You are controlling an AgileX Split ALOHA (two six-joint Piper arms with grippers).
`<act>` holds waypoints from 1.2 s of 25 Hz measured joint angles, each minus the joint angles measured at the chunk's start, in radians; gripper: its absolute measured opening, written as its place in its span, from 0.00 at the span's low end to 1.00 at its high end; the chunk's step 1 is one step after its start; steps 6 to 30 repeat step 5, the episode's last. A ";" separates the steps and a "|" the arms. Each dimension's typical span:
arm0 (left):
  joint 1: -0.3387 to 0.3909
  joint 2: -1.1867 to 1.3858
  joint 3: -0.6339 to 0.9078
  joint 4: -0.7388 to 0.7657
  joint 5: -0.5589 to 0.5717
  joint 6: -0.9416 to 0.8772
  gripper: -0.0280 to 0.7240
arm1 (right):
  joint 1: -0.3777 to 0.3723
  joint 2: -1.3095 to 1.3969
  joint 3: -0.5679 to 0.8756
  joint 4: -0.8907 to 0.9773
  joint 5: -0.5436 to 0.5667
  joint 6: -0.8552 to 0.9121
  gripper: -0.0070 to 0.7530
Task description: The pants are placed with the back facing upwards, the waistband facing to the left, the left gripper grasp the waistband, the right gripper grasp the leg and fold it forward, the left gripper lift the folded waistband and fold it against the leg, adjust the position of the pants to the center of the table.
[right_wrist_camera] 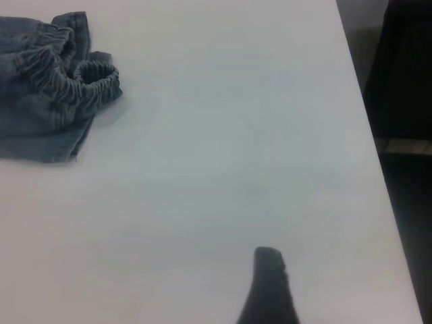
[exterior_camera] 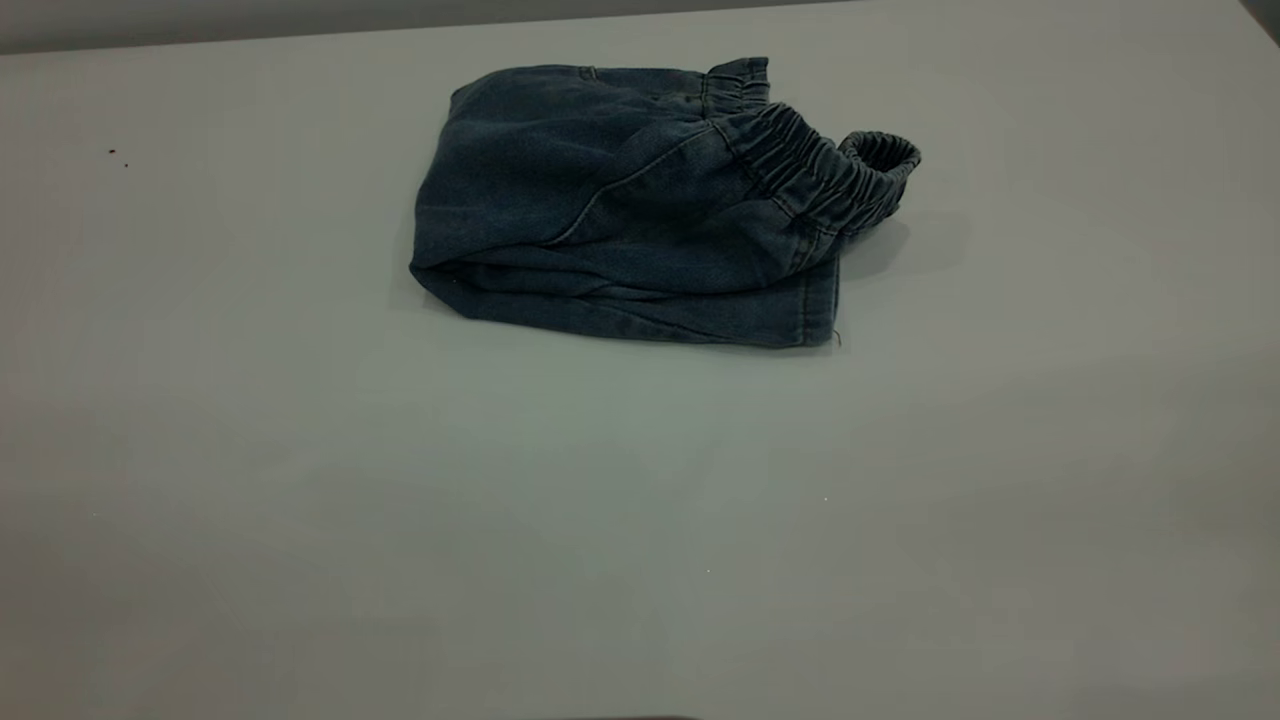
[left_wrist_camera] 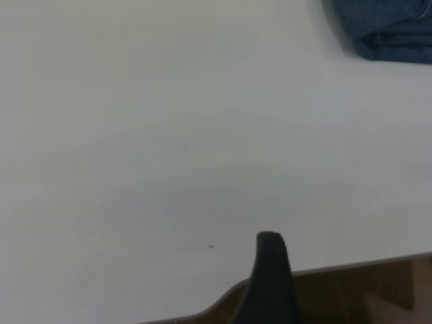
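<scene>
The pants lie as a folded dark blue denim bundle on the far middle of the white table. The ruffled waistband lies on top at the bundle's right end, and one part curls up in a loop. Leg layers stick out beneath it along the near edge; I cannot tell which leg is which. Neither arm appears in the exterior view. The left gripper hangs over the table's edge, far from the pants. The right gripper hovers over bare table, well away from the waistband.
A brown floor shows past the table's edge in the left wrist view. In the right wrist view the table's side edge borders a dark area. Two tiny dark specks mark the table at the left.
</scene>
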 joint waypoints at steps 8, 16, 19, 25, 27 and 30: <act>0.000 0.000 0.000 0.000 0.000 0.002 0.74 | 0.000 0.000 0.000 0.000 0.000 0.000 0.62; 0.000 0.000 0.000 0.000 0.000 0.002 0.74 | 0.000 0.000 0.000 0.000 0.000 0.000 0.62; 0.000 0.000 0.000 0.000 0.000 0.002 0.74 | 0.000 0.000 0.000 0.000 0.000 0.000 0.62; 0.000 0.000 0.000 0.000 0.000 0.002 0.74 | 0.000 0.000 0.000 0.000 0.000 0.000 0.62; 0.000 0.000 0.000 0.000 0.000 0.002 0.74 | 0.000 0.000 0.000 0.000 0.000 0.000 0.62; 0.000 0.000 0.000 0.000 0.000 0.002 0.74 | 0.000 0.000 0.000 0.000 0.000 0.000 0.62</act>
